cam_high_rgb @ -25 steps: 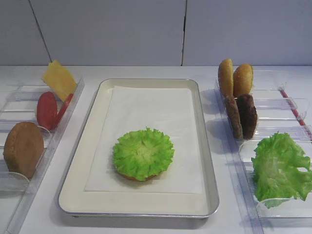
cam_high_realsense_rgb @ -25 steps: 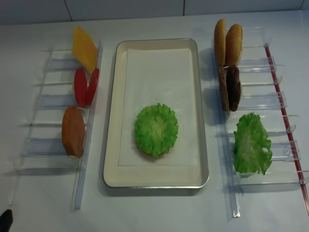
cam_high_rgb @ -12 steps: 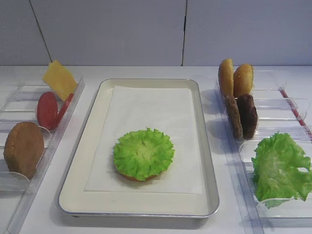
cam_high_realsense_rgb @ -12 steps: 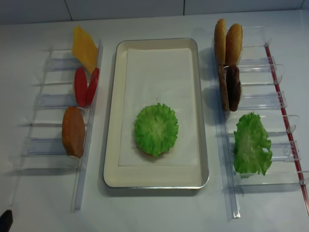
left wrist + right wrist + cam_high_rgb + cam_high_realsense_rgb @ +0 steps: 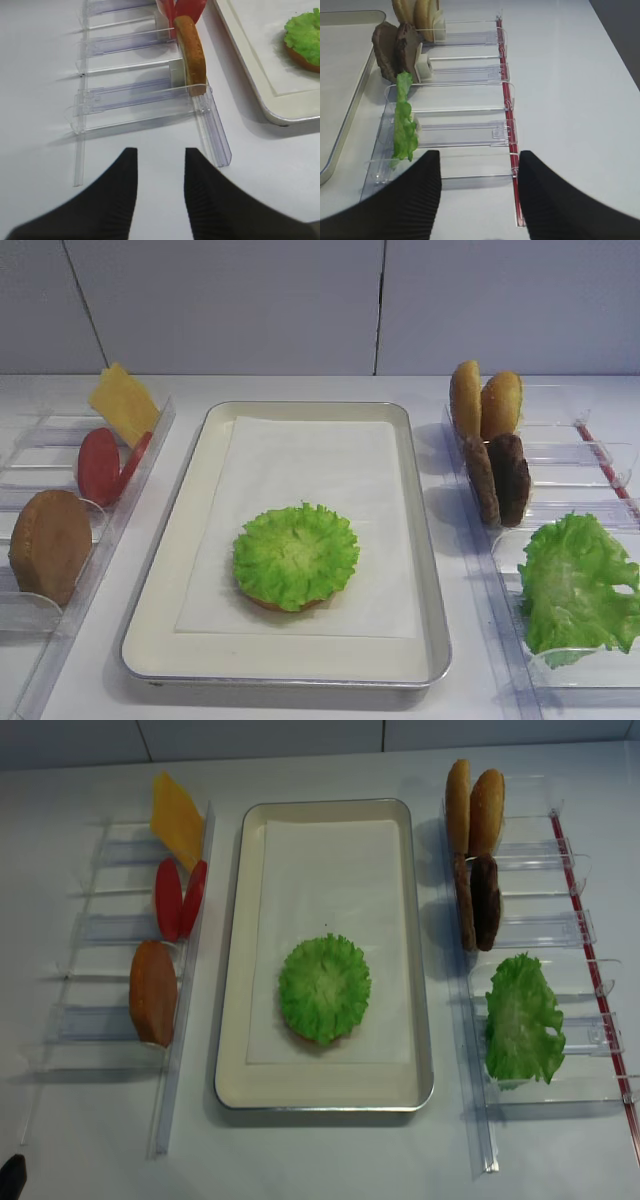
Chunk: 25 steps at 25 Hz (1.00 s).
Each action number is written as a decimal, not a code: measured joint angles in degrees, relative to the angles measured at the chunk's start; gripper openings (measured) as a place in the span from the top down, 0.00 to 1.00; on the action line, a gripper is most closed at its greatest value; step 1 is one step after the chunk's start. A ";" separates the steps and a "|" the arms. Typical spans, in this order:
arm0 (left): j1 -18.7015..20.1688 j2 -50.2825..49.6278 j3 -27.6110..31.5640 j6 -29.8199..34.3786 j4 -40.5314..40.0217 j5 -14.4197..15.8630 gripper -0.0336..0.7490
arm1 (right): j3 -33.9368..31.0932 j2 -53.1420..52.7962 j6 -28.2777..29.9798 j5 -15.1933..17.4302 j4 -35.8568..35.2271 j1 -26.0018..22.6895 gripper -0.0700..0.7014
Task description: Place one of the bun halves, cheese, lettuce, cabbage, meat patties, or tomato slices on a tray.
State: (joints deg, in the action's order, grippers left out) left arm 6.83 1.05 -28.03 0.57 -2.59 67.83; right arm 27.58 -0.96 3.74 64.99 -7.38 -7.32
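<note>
Tray: centre of the white table, lined with a sheet of white paper.
Lettuce: lies flat on the paper in the near half of the tray, on top of a bun half whose brown edge shows beneath it.
Left rack: holds the cheese at the far end, then two tomato slices on edge, then one bun half on edge.
Right rack: holds two bun halves on edge at the far end, then two meat patties on edge, then a big lumpy green leaf.
Left gripper: over bare table near the left rack; jaws apart, nothing between them.
Right gripper: by the near end of the right rack; jaws apart, nothing held.
</note>
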 joint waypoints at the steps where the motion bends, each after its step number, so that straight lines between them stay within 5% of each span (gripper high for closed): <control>1: 0.00 0.00 0.00 0.00 0.00 0.00 0.68 | 0.00 0.00 0.00 0.00 0.00 0.00 0.42; 25: 0.00 0.00 0.00 0.00 0.00 0.00 0.68 | 0.00 0.00 0.10 0.00 0.00 0.00 0.42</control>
State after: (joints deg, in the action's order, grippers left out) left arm 6.83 1.05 -28.03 0.57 -2.59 67.83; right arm 27.58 -0.96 3.85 64.99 -7.38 -7.32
